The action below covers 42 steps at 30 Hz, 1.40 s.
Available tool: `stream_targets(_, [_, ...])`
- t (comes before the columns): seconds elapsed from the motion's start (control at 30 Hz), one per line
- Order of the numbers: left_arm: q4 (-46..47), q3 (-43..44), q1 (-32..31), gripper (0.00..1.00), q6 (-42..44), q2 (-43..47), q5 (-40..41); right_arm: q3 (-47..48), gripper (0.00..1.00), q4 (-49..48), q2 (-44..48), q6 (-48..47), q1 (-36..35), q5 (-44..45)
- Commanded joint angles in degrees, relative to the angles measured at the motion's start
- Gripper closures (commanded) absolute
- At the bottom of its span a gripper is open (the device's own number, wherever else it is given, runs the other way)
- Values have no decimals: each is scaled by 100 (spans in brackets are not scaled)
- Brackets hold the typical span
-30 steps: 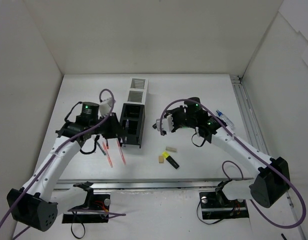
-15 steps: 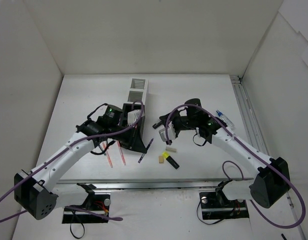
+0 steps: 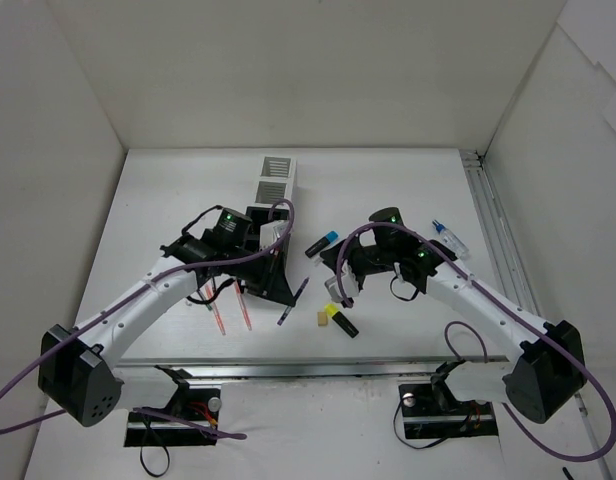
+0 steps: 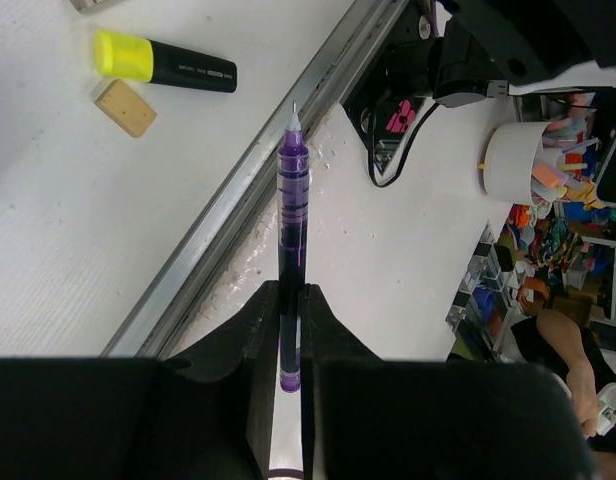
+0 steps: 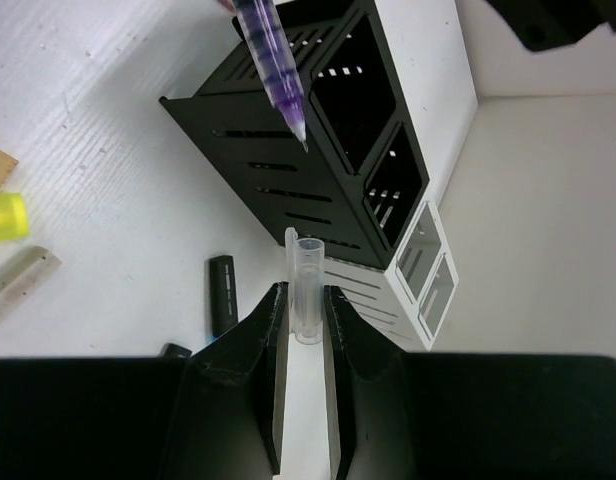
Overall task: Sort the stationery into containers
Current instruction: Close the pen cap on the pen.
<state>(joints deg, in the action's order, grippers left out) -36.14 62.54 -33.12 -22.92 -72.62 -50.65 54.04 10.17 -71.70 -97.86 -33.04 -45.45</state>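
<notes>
We see the purple pen (image 4: 293,200) clamped in our left gripper (image 4: 291,296), bare tip pointing out. It is held off the bench near its middle, just beside the black boxes (image 5: 258,160). Our right gripper (image 5: 304,300) is closed on a clear cap (image 5: 307,275). A yellow highlighter (image 4: 163,65) and an eraser (image 4: 125,107) lie toward the near edge.

3 plain white walls (image 3: 288,70) box in the white tabletop (image 3: 388,190) under even light. A metal rail (image 3: 491,235) lines its right edge, another its near edge. Beyond stands a cup (image 4: 513,160) of markers.
</notes>
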Motion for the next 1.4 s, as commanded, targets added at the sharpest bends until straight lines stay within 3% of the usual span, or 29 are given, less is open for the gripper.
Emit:
stream_targets(0.0, [125, 328, 52, 100, 182, -94, -322, 19, 100, -86, 192, -172, -115, -174])
stream_targets(1.37, [529, -76, 157, 100, -204, -270, -420, -25, 100, 81, 218, -497, -405, 168])
